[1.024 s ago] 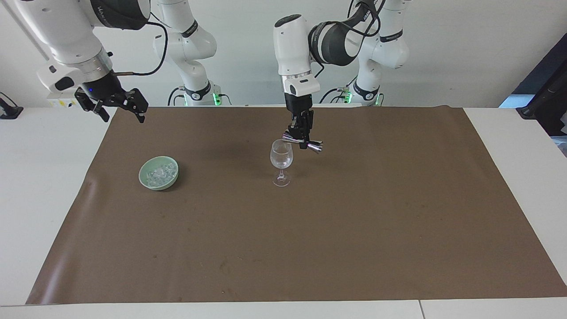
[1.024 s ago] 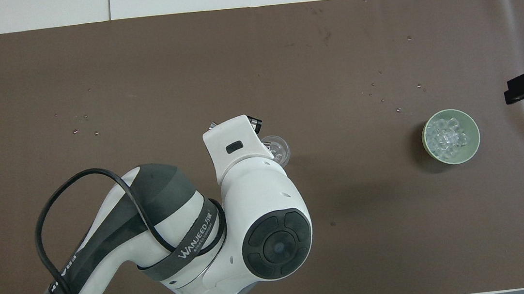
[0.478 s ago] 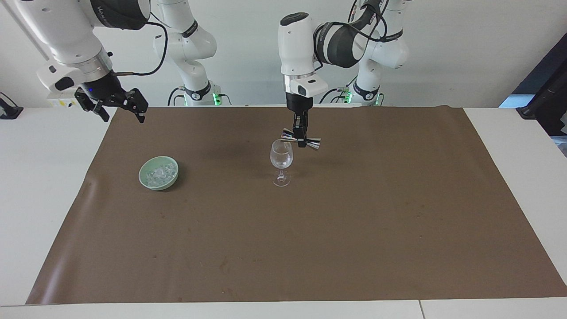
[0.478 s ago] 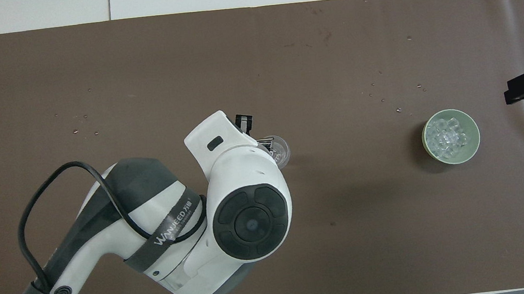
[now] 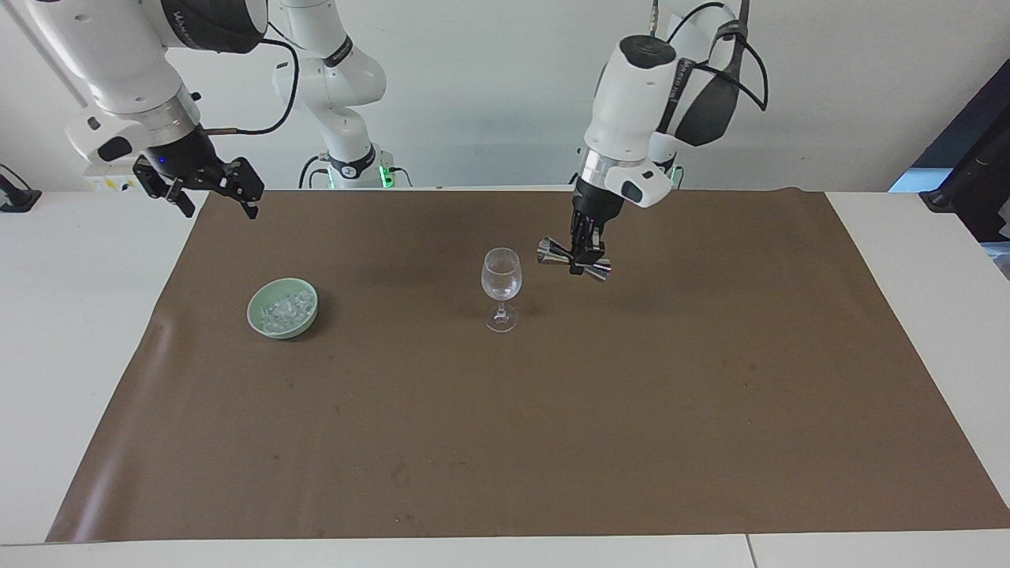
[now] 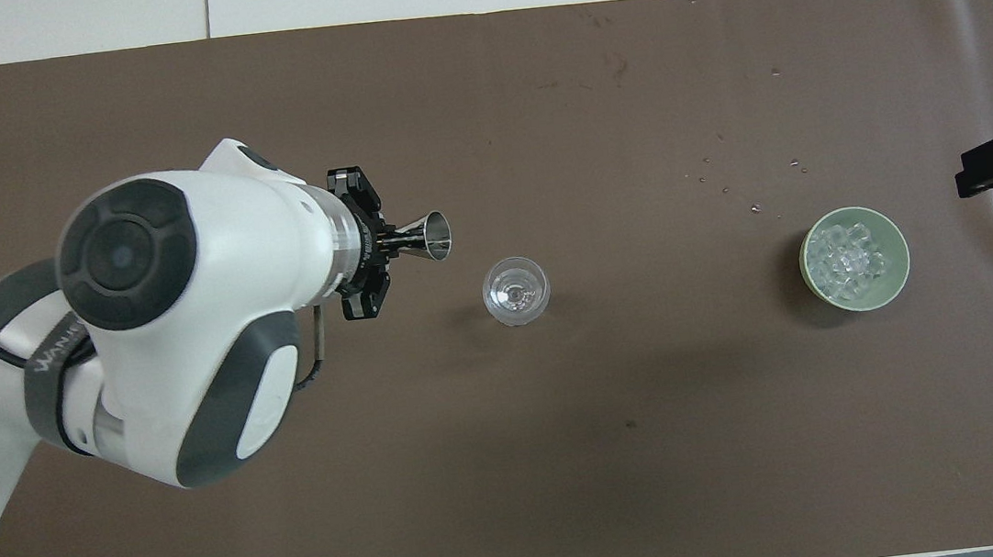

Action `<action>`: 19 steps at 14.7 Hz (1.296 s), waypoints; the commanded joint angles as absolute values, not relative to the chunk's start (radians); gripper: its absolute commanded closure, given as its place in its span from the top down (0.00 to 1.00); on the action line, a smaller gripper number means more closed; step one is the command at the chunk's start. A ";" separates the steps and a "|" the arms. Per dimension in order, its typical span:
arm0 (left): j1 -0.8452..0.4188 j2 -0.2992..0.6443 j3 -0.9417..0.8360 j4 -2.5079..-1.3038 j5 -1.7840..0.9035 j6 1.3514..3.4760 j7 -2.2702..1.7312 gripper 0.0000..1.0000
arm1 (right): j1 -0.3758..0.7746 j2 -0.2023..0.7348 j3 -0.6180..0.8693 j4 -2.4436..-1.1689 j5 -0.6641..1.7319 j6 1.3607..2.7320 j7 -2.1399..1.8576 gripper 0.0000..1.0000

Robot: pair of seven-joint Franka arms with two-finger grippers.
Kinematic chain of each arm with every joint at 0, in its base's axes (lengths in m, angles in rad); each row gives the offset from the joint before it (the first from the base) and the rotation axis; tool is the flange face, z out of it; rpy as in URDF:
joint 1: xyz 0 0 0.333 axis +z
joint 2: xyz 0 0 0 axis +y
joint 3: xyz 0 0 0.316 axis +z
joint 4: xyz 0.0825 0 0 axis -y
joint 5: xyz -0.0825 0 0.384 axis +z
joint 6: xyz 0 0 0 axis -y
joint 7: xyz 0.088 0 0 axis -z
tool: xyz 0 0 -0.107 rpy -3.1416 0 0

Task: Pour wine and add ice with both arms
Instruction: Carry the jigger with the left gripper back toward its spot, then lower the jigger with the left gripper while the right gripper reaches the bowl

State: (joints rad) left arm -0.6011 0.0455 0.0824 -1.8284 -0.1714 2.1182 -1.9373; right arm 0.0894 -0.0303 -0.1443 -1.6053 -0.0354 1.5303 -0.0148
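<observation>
A clear wine glass (image 5: 501, 288) stands upright mid-mat, also in the overhead view (image 6: 515, 290). My left gripper (image 5: 583, 259) is shut on a steel double-cone jigger (image 5: 574, 261), held sideways in the air beside the glass, toward the left arm's end; in the overhead view the jigger (image 6: 427, 236) points at the glass. A pale green bowl (image 5: 261, 323) holds a heap of ice (image 5: 284, 308), also in the overhead view (image 6: 845, 257), toward the right arm's end. My right gripper (image 5: 211, 191) waits open in the air over the mat's edge at the right arm's end.
A brown mat (image 5: 552, 442) covers the white table (image 5: 47, 331). Small droplets or specks (image 6: 726, 176) lie on the mat farther from the robots than the bowl. A black fixture (image 5: 974, 189) stands at the table's edge toward the left arm's end.
My left gripper has swung away from over the glass toward the left arm's end, carrying the jigger. The glass now shows uncovered from above. The right arm has not moved.
</observation>
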 commanded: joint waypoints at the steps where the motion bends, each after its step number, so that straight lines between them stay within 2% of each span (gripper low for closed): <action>1: -0.453 0.026 0.075 -1.885 -0.396 2.149 -1.734 0.00 | 0.077 -0.044 -0.140 -1.618 -0.018 1.525 -0.023 1.00; 5: -0.269 -0.040 0.077 -2.034 -0.673 2.224 -1.436 0.00 | 0.075 -0.044 -0.140 -1.618 -0.017 1.525 -0.023 1.00; 7: -0.180 -0.045 0.075 -2.059 -0.768 2.221 -1.343 0.00 | 0.077 -0.044 -0.141 -1.618 -0.017 1.526 -0.023 1.00; 9: -0.114 -0.025 0.075 -2.074 -0.869 2.224 -1.257 0.00 | 0.078 -0.044 -0.141 -1.621 -0.017 1.525 -0.026 1.00; 11: -0.017 0.000 0.075 -2.112 -1.082 2.223 -1.084 0.00 | 0.078 -0.078 -0.140 -1.690 -0.017 1.543 -0.031 1.00; 13: 0.041 0.041 0.075 -2.131 -1.210 2.221 -0.968 0.00 | 0.087 -0.107 -0.140 -1.776 -0.015 1.656 -0.047 1.00; 15: 0.077 0.086 0.075 -2.131 -1.337 2.223 -0.902 0.00 | 0.100 -0.115 -0.140 -1.830 -0.015 1.709 -0.063 1.00; 19: 0.159 0.158 0.074 -2.146 -1.518 2.197 -0.832 0.00 | 0.101 -0.045 -0.140 -1.848 -0.014 1.778 -0.109 1.00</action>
State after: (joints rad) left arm 0.1215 0.1327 0.0880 -2.1384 -1.4213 2.2042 -0.8819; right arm 0.1084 -0.0666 -0.1402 -1.8226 -0.0325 1.7357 -0.0492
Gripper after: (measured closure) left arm 0.784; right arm 0.000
